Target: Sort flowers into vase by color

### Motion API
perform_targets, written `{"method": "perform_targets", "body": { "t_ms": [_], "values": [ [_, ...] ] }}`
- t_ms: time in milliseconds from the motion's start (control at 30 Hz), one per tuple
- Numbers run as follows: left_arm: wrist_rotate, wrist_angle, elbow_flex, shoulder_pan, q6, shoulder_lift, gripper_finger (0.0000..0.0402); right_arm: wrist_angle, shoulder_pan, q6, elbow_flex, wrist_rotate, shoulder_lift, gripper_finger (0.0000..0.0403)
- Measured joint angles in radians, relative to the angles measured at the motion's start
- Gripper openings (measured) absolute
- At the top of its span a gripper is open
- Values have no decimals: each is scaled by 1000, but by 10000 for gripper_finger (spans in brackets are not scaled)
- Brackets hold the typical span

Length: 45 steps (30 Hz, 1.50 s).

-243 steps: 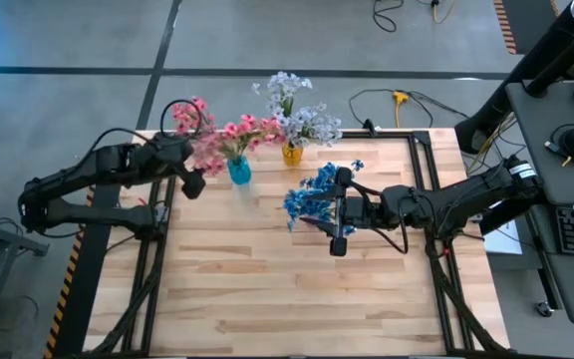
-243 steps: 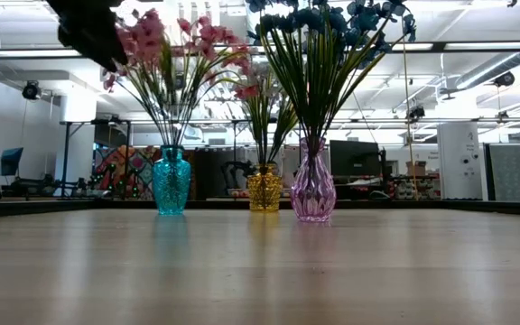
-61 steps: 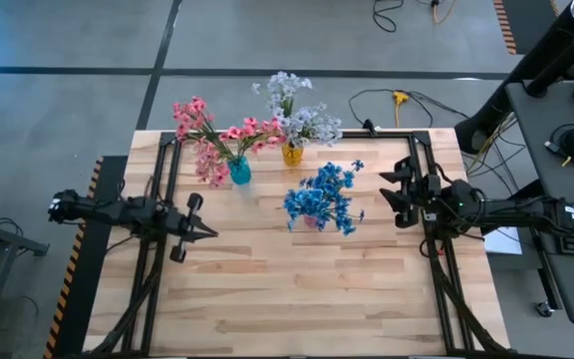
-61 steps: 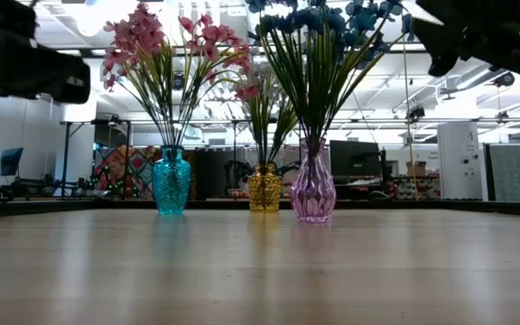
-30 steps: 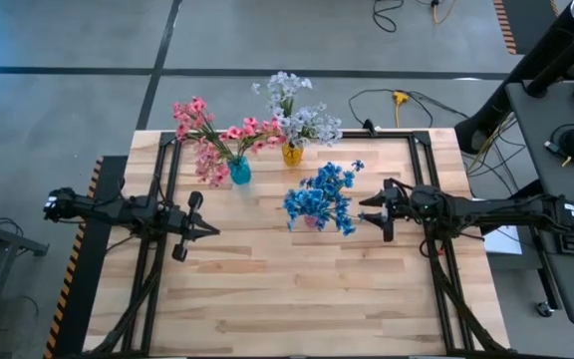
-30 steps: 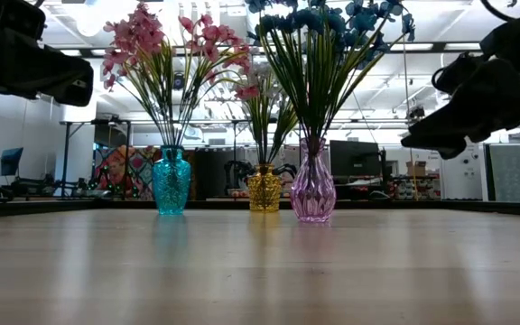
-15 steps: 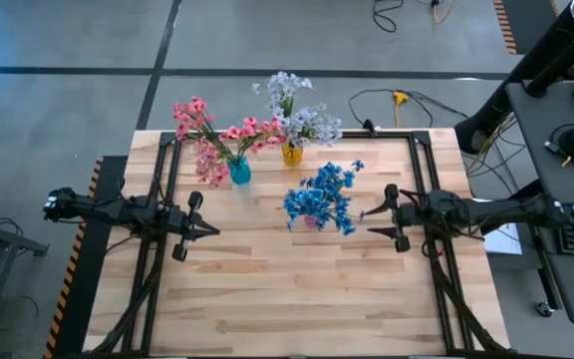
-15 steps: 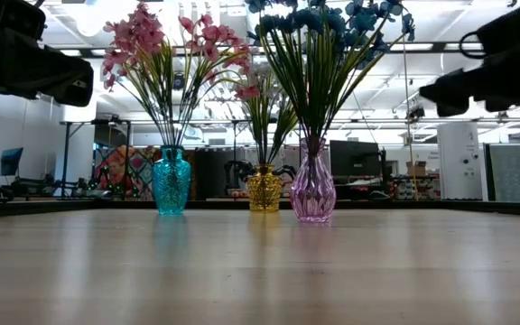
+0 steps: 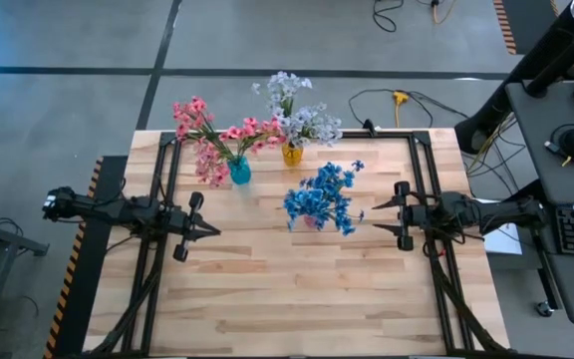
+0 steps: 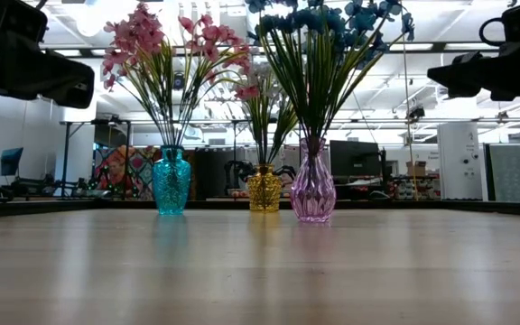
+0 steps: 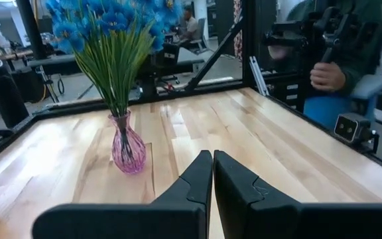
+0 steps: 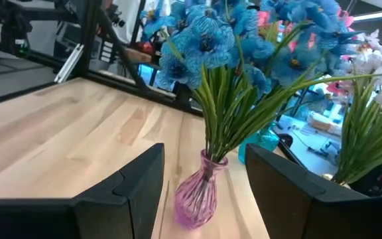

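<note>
Flowers all stand in vases at upper centre: pink (image 9: 207, 135) in teal, white (image 9: 292, 108) in amber, blue (image 9: 322, 195) in purple; sorting appears complete. Left gripper (image 9: 203, 228) pressed together at left, right gripper (image 9: 379, 216) spread, empty, at right; both arms already drawn back.

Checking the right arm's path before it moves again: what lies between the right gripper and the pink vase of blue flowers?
Only bare tabletop. In the high view, nothing lies between the open right gripper and the pink vase of blue flowers; the right wrist view agrees.
</note>
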<state>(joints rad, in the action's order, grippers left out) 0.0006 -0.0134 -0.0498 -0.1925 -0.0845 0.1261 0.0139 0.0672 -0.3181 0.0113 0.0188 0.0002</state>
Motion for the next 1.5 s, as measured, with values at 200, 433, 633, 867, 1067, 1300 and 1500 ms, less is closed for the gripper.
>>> {"method": "perform_targets", "body": {
  "t_ms": [200,433,633,867,1067,1300,1500],
  "values": [
    [0,4,0,0,0,7,0,6,1,-6,0,5,0,203],
    [0,3,0,0,0,19,0,9,1,-6,2,7,17,203],
    [0,3,0,0,0,27,0,10,1,-4,2,7,32,203],
    [0,3,0,0,0,37,0,11,1,-4,2,7,34,203],
    [0,3,0,0,0,43,0,11,1,-4,2,7,35,203],
    [0,3,0,0,0,43,0,12,1,-4,3,7,35,203],
    [0,3,0,0,0,43,0,12,1,-4,3,7,35,203]
  ]
}}
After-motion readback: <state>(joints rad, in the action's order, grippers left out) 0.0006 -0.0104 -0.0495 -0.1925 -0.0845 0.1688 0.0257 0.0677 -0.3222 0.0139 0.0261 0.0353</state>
